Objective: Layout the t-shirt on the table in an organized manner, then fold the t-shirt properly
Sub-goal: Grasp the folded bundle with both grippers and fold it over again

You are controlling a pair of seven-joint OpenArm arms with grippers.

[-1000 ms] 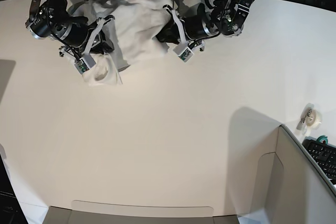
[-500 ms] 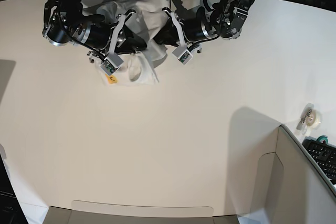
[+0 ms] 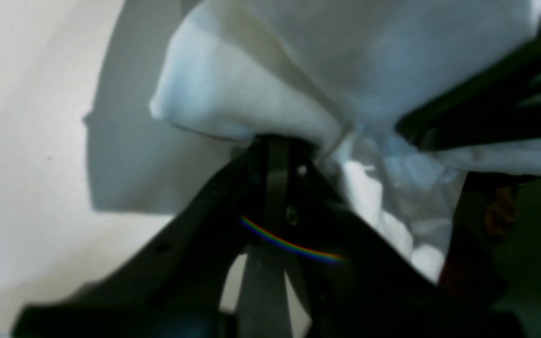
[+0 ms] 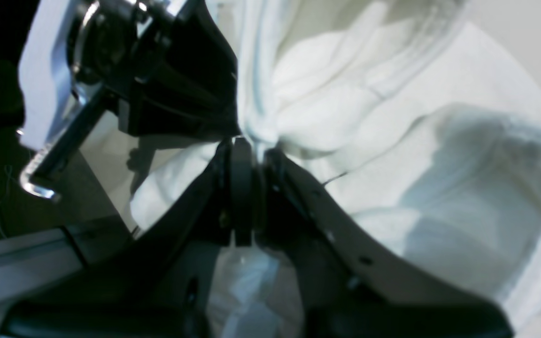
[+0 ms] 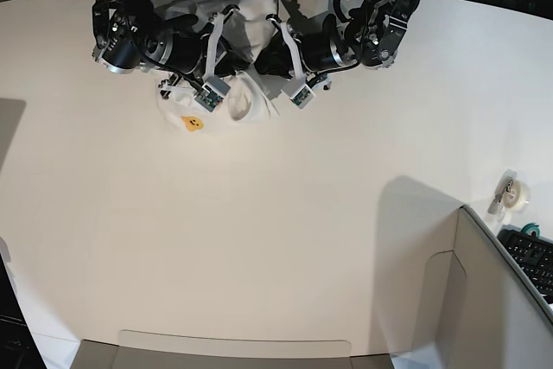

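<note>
Surface: you've got a large white smooth-topped table [image 5: 285, 239] with a curved far edge, mostly bare; a grey box-like panel [image 5: 484, 300] sits at the near right corner, with a small roll of tape [image 5: 516, 193] beside it.

Shirt: the white short-sleeved cotton t-shirt [image 5: 238, 58] is bunched in a crumpled heap at the far edge of the table, between your two arms, a scrap of orange print [image 5: 191, 124] peeking out at its near left side.

Right gripper: your right gripper [image 4: 247, 155] has its fingers pressed together on a gathered fold of the white cloth, right at the tips.

Left gripper: your left gripper [image 3: 275, 141] is pinching too, black fingers closed on a folded edge, cloth spilling over both sides.

Key relation: both pinch points sit close together over the middle of the heap, so the shirt has no clear long axis yet. The slack hangs toward the near side and toward the right arm's side, where the open sleeve or hem loop [image 4: 482, 197] lies on the table.

Judgement: you're in the laying-out stage, nothing flat yet. The spread looks to depend on drawing the two grips apart, along the table's far edge.

Risk: if both grips hold the same layer bundle, parting them may just drag the lump.
</note>
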